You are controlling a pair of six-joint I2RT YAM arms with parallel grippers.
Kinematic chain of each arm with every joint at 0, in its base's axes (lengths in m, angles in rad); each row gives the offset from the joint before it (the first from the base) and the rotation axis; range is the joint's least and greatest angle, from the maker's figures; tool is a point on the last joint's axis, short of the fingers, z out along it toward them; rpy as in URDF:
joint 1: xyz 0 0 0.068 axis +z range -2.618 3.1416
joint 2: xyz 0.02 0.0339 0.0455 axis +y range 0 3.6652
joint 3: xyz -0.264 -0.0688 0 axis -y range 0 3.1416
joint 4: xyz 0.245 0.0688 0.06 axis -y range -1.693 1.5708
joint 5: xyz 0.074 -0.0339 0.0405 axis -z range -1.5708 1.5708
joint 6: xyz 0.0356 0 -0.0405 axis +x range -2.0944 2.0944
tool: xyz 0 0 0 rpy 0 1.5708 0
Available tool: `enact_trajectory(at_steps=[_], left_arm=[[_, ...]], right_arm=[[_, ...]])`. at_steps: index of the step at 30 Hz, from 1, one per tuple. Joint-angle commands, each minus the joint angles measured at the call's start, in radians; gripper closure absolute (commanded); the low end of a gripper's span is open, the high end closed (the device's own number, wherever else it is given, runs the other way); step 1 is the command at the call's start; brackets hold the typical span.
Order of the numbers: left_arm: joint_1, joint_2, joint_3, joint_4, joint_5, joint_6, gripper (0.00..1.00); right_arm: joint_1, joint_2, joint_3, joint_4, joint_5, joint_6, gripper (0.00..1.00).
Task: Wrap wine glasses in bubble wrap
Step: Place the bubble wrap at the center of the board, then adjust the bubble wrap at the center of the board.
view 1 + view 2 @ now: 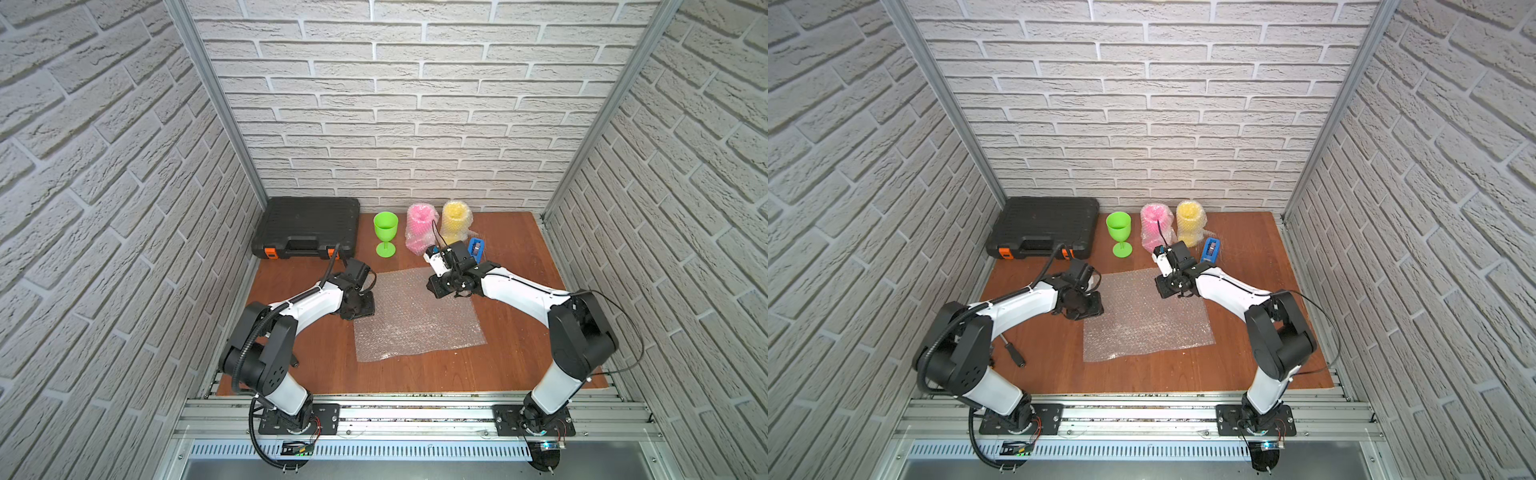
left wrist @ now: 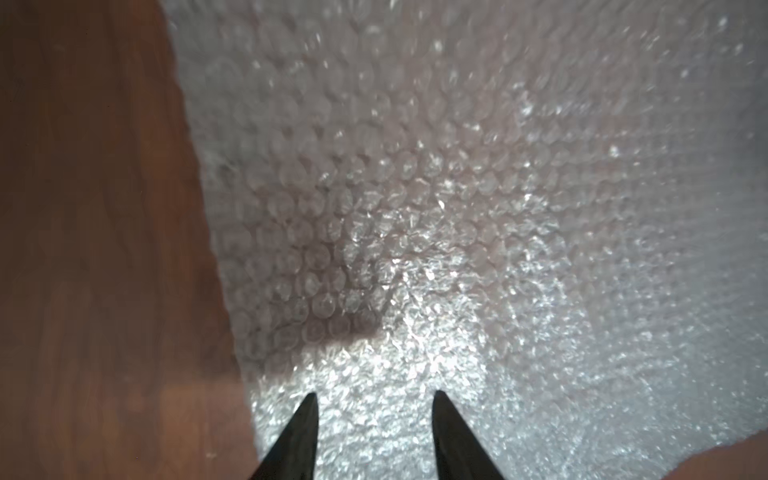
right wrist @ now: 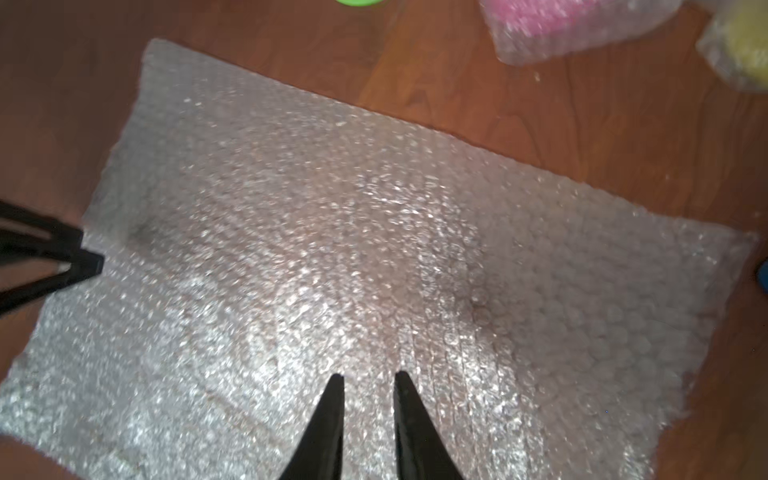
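A flat sheet of bubble wrap (image 1: 417,320) (image 1: 1146,320) lies in the middle of the wooden table. In both top views a bare lime green wine glass (image 1: 385,232) (image 1: 1119,232) stands upright behind it. Beside that stand a pink wine glass (image 1: 420,226) and a yellow one (image 1: 455,220), each inside bubble wrap. My left gripper (image 1: 368,305) (image 2: 374,397) hovers over the sheet's left edge, open and empty. My right gripper (image 1: 434,289) (image 3: 369,376) hangs over the sheet's far right corner. Its jaws stand narrowly apart with nothing between them.
A black tool case (image 1: 307,228) sits at the back left. A blue tape dispenser (image 1: 476,248) stands just behind my right wrist. A screwdriver (image 1: 1013,353) lies under my left arm. Brick walls close in three sides.
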Motion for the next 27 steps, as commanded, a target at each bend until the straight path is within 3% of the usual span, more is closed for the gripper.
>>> enact_trajectory(at_steps=[1, 3, 7, 19, 27], left_arm=[[-0.003, 0.019, -0.022, 0.073, 0.011, -0.032, 0.60], [-0.004, 0.029, -0.026, 0.078, 0.009, -0.028, 0.62], [-0.002, 0.055, -0.025, 0.075, 0.006, -0.008, 0.65], [0.004, 0.071, 0.010, 0.024, 0.001, 0.056, 0.67], [0.000, 0.017, -0.037, 0.017, 0.023, 0.036, 0.68]], right_arm=[[-0.077, 0.070, 0.009, -0.010, -0.080, 0.135, 0.75], [-0.115, 0.110, 0.019, -0.015, -0.128, 0.149, 0.72], [-0.140, 0.135, 0.013, -0.071, -0.079, 0.171, 0.71], [-0.136, -0.054, -0.201, -0.101, 0.035, 0.237, 0.69], [-0.136, -0.019, -0.117, -0.061, 0.082, 0.152, 0.64]])
